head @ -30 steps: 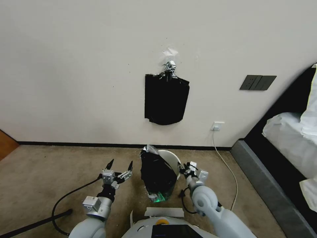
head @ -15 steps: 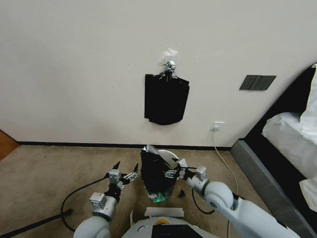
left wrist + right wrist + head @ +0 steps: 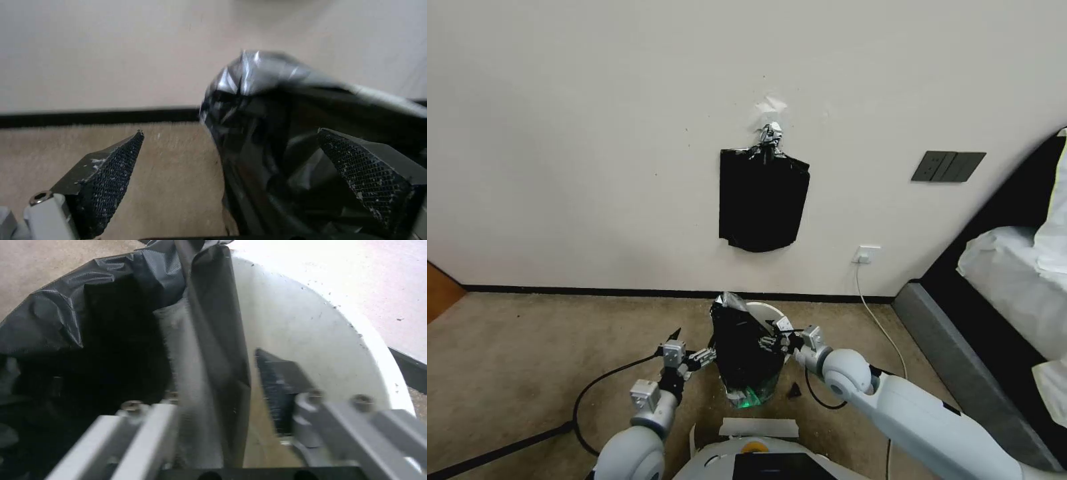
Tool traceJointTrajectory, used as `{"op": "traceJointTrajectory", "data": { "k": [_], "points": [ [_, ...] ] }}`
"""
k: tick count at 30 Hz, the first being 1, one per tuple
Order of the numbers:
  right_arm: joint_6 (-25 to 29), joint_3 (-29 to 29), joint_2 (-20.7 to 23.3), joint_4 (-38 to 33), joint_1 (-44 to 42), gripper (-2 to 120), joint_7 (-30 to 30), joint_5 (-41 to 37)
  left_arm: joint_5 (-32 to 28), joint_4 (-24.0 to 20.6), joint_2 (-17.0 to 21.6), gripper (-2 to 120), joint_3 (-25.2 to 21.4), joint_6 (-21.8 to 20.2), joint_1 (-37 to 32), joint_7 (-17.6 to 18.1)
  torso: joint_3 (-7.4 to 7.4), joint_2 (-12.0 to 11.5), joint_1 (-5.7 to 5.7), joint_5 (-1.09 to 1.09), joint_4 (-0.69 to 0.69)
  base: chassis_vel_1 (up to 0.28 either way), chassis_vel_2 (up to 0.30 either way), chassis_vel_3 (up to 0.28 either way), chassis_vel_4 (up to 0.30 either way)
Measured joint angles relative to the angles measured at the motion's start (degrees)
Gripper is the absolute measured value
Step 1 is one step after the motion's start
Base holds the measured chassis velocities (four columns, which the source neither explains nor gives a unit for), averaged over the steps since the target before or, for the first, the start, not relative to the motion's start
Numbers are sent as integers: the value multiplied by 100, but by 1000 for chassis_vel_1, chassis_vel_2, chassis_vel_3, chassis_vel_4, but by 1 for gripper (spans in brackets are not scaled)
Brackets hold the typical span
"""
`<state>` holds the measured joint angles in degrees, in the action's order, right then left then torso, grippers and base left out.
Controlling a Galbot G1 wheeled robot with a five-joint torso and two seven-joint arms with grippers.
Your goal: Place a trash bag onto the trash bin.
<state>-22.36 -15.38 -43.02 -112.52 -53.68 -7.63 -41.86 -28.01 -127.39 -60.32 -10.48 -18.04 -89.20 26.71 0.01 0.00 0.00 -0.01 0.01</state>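
a galbot g1 works at a small off-white trash bin [image 3: 778, 319] standing on beige carpet [image 3: 560, 333] close to a pale wall [image 3: 594, 133], with a glossy black trash bag [image 3: 746, 350] draped over the bin's left side and part of its mouth, the bag's top bunched into a crinkled peak. the right gripper [image 3: 775, 340] reaches over the bin's rim, and in the right wrist view the right gripper [image 3: 218, 386] has its jaws spread to either side of a fold of the trash bag [image 3: 115, 323] hanging inside the trash bin [image 3: 311, 326], not yet pinched on it. the left gripper [image 3: 692, 348] sits low beside the bag's left flank, jaws wide apart; in the left wrist view the left gripper [image 3: 262, 166] has one jaw over bare carpet and the other against the trash bag [image 3: 267, 133]. on the wall above hangs a flat bundle of black bags [image 3: 763, 200] under a silver clip [image 3: 770, 137]. a bed [image 3: 1014, 267] stands at the right.
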Motion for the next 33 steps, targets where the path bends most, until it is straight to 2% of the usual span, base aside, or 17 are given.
{"op": "traceJointTrajectory", "data": {
  "k": [2,4,6,12,15,16,18,20,21,23,25,27,28,31,33],
  "points": [
    [2,-44,2,8,54,13,-4,-44,-385,155,-16,100,207,-331,391,340,0,0,0,1,-1,0,0,0,0],
    [5,-58,7,6,64,9,-4,-53,-478,225,-25,100,301,-403,542,423,0,0,0,1,0,0,0,0,0],
    [16,-82,11,-23,73,0,-8,-54,-596,397,-57,100,487,-528,881,562,0,0,0,1,-2,0,0,0,0],
    [26,-108,34,-58,112,0,-31,-65,-957,706,-224,100,849,-863,1435,949,0,0,0,1,-1,0,0,0,0],
    [30,-108,63,-62,132,0,-42,-81,-1299,884,-431,100,1098,-1234,1785,1420,0,0,0,1,-1,0,0,0,0],
    [30,-108,63,-62,132,0,-42,-81,-1299,884,-431,100,1098,-1234,1785,1420,0,0,0,1,-1,0,0,0,0],
    [32,-101,80,-77,133,0,-46,-88,-1703,972,-570,100,1208,-1519,1955,1834,0,0,0,2,-1,0,0,0,0],
    [33,-96,85,-83,131,0,-47,-89,-1818,1005,-610,99,1228,-1598,2000,1950,0,0,0,1,-1,0,0,0,0],
    [34,-83,89,-86,122,0,-48,-92,-1958,1089,-680,99,1254,-1707,2081,2128,0,0,0,1,-1,0,0,0,0],
    [37,-75,89,-87,110,0,-51,-95,-2169,1253,-755,91,1291,-1803,2202,2328,0,0,0,1,-1,0,0,0,0],
    [40,-74,89,-85,108,0,-51,-95,-2258,1312,-775,87,1302,-1822,2245,2381,0,0,0,2,-1,0,0,0,0],
    [44,-70,85,-80,107,0,-54,-98,-2363,1423,-830,76,1314,-1839,2326,2486,0,0,0,2,-1,0,0,0,0],
    [44,-70,85,-80,107,0,-54,-98,-2363,1423,-830,76,1314,-1839,2326,2486,0,0,0,2,-1,0,0,0,0],
    [48,-68,81,-69,104,0,-59,-102,-2643,1487,-905,63,1297,-1921,2432,2779,0,0,0,1,-1,0,0,0,0],
    [50,-68,79,-64,104,0,-59,-103,-2704,1504,-912,60,1298,-1937,2454,2842,0,0,0,1,-1,0,0,0,0]
  ]
}}
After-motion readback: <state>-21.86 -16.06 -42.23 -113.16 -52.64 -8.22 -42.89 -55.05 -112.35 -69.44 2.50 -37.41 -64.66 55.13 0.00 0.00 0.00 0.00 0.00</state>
